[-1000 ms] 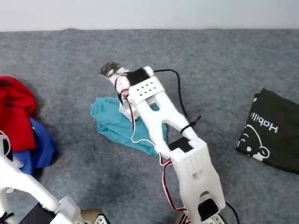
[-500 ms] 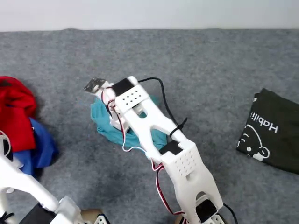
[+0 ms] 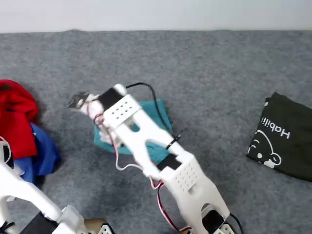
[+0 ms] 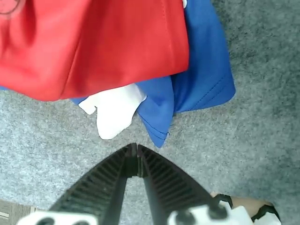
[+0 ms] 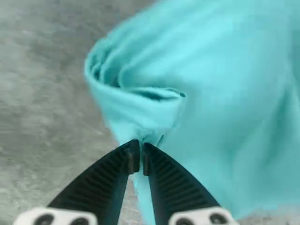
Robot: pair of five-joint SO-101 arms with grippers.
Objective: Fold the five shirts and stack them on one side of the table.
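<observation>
Right arm swinging toward 9 o'clock; right gripper clamping teal shirt edge, probably mid-fold. Left gripper hanging closed, empty. Next: laying edge down, releasing.

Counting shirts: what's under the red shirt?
Under the red shirt, a blue shirt and a white cloth stick out. Anything else beneath is covered.

**Table layout**
Shirt pile sat at the table's left edge, a lone shirt at the right edge, middle shirt between them. Right end effector was at the middle shirt's left side; left end effector just beside the pile.
</observation>
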